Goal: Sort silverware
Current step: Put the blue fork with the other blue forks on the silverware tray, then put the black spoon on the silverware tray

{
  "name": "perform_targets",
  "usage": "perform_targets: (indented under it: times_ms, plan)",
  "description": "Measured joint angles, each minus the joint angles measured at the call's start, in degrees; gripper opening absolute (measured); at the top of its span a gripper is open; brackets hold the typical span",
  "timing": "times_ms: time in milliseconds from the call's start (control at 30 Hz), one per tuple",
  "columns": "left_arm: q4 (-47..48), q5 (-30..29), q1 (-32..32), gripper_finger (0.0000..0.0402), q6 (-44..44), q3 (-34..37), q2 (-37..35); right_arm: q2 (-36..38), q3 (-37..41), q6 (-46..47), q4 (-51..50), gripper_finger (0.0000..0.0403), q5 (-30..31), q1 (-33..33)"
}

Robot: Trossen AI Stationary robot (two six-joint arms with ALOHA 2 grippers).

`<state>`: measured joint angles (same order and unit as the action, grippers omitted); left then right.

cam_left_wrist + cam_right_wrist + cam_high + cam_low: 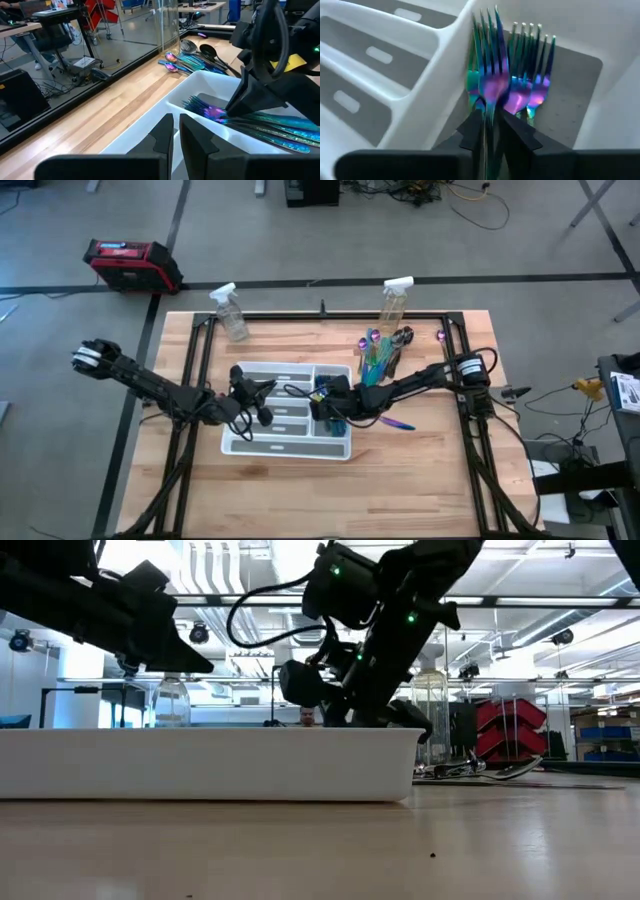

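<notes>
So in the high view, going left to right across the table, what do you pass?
Left spray bottle → left claw → white cutlery tray → right claw → loose silverware pile.

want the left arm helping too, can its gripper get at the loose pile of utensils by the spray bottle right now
Probably not directly: the left gripper hangs over the white tray, and the right gripper, with its arm, lies between it and the loose pile near the spray bottle.

My right gripper (491, 131) hides the handle of the fork (489, 75) between my fingers, and the tray (200, 765) wall blocks its contents low down.
</notes>
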<state>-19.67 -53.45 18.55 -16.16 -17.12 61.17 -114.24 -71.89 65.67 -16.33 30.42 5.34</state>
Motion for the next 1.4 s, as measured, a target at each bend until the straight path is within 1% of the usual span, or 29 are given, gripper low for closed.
perform_targets:
  times_ms: [100,200,300,400,467,567,633,700,800,867,900,1000,1100,1167,1267,1333,1400]
  plan:
    - [-0.03,0.21,0.06,0.0016,-1.40,0.00,0.04,0.85,0.01,-2.97,-0.16,0.0094,-1.16,0.03]
    - [-0.18,1.75,0.23,0.0016,-1.53,0.00,0.04,2.66,-0.30,-11.12,-0.93,0.0121,-5.81,-0.30]
    - [-0.98,3.92,0.53,0.0016,-1.55,0.00,0.04,5.98,-1.72,-17.53,-2.84,0.0138,-9.86,-0.33]
    - [-2.53,6.47,0.85,0.0016,-2.25,0.00,0.26,10.21,-2.26,-27.05,-5.26,0.0144,-9.16,1.61]
    - [-3.92,6.47,0.98,0.0016,-2.66,0.02,1.07,12.77,-2.16,-32.96,-8.30,0.0146,-9.01,3.57]
    - [-6.51,6.47,1.00,0.0016,-2.98,-0.01,3.13,16.29,-1.68,-35.79,-14.79,0.0144,-7.59,6.98]
    - [-8.20,6.44,0.99,0.0016,-3.55,0.03,5.30,18.65,-0.18,-35.86,-17.55,0.0140,-5.48,9.63]
    - [-12.15,6.51,0.96,0.0016,-3.98,-0.04,8.09,21.08,2.54,-35.85,-18.02,0.0134,-2.37,12.96]
    - [-20.36,6.51,0.75,0.0016,-3.37,-0.02,12.99,24.69,8.75,-35.85,-18.35,0.0123,1.57,17.12]
    - [-25.37,6.50,0.34,0.0016,-2.32,-0.12,16.26,27.07,13.84,-35.11,-17.21,0.0113,2.77,18.35]
    - [-27.02,6.48,-0.05,0.0016,-2.12,-0.51,17.83,28.02,16.56,-32.99,-16.18,0.0108,3.36,18.45]
    - [-28.73,7.52,-1.79,0.0016,-2.93,-2.90,21.53,30.00,23.59,-20.80,-15.99,0.0090,7.89,16.86]
    - [-28.76,12.05,-4.02,0.0016,-3.40,-6.15,24.96,31.65,28.64,-8.94,-16.60,0.0073,12.49,13.93]
    - [-28.64,14.49,-5.33,0.0016,-2.82,-8.39,27.03,32.11,30.93,-3.67,-17.71,0.0063,13.79,11.80]
    - [-27.29,15.70,-6.88,0.0016,-1.31,-11.76,29.50,32.65,32.29,-2.15,-19.72,0.0051,14.74,8.15]
    - [-24.87,15.69,-7.59,0.0016,-0.94,-13.48,30.72,32.52,32.83,-4.22,-21.37,0.0045,14.22,5.92]
    - [-22.88,15.92,-8.12,0.0016,-0.86,-15.32,31.89,32.46,32.86,-8.10,-21.04,0.0040,11.63,3.90]
